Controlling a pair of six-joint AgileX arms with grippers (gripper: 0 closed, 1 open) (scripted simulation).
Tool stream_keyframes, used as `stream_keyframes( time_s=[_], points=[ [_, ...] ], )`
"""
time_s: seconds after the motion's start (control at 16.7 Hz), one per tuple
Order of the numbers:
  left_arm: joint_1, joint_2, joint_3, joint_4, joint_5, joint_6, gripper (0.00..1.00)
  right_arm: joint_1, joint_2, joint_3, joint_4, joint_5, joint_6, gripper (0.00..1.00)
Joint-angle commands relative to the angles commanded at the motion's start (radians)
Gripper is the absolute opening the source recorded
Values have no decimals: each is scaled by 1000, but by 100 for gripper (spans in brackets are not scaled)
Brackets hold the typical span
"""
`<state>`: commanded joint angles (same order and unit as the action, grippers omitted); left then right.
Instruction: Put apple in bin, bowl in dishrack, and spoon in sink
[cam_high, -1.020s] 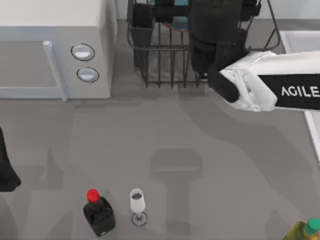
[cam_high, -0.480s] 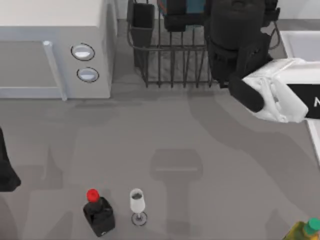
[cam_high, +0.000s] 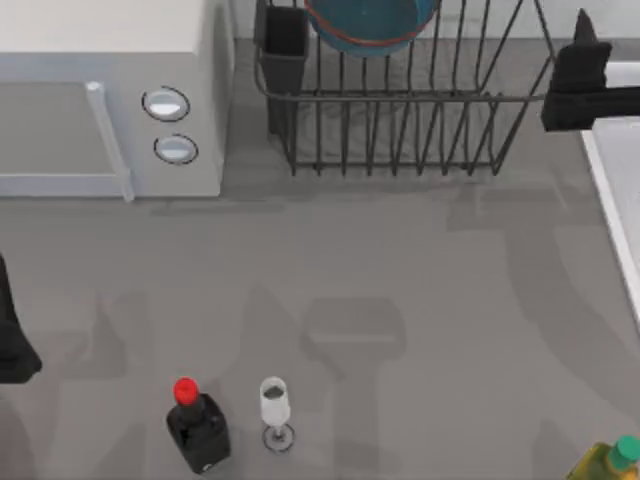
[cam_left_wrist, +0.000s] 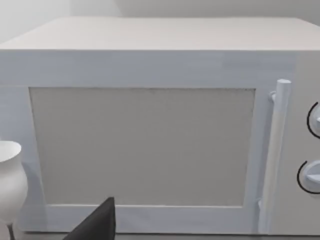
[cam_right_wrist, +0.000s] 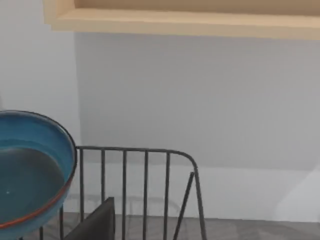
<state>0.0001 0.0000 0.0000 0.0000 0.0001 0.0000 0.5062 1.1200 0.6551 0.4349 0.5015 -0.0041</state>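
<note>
**Bowl in dishrack, right gripper off to the rack's right**

Top view: the blue bowl (cam_high: 370, 25) sits inside the black wire dishrack (cam_high: 400, 110), at the rack's far side, cut by the upper edge of the view, its reddish-brown rim visible through the bars. The rack's dark utensil cup (cam_high: 283, 50) stands at its left corner, just beside the white microwave (cam_high: 110, 100).

The right gripper (cam_high: 585, 75) shows as a dark block at the right edge, just beside the rack's right end and apart from the bowl, with the bars between them; whether its fingers are wide or narrow, cannot tell. Just below it, the pale rim of the sink (cam_high: 610, 180) runs along the right edge.

Right wrist view: bowl (cam_right_wrist: 30, 170) tilted up on edge against the rack bars (cam_right_wrist: 145, 190), plain wall behind.

The left gripper (cam_high: 12, 340) is parked at the left edge of the table; finger state, cannot tell.

Near edge of the table: a dark bottle (cam_high: 197, 425) with red cap, a wine glass (cam_high: 275, 410) just beside it, and a yellow bottle (cam_high: 610, 462) at the right corner
</note>
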Motion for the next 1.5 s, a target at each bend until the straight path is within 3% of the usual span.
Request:
stream_keyframes(
  time_s=[0.36,0.66,0.84,1.26,1.5],
  points=[
    [0,0,0,0,0,0,100,-233,-689,-379,-207,-221,-5,100],
    [0,0,0,0,0,0,100,-431,-1029,-590,-370,-423,0,100],
    [0,0,0,0,0,0,100,-499,-1112,-649,-429,-494,4,100],
    [0,0,0,0,0,0,100,-509,-1106,-649,-443,-500,-6,100],
    [0,0,0,0,0,0,100,-571,-969,-570,-569,-507,-149,100]
  ],
)
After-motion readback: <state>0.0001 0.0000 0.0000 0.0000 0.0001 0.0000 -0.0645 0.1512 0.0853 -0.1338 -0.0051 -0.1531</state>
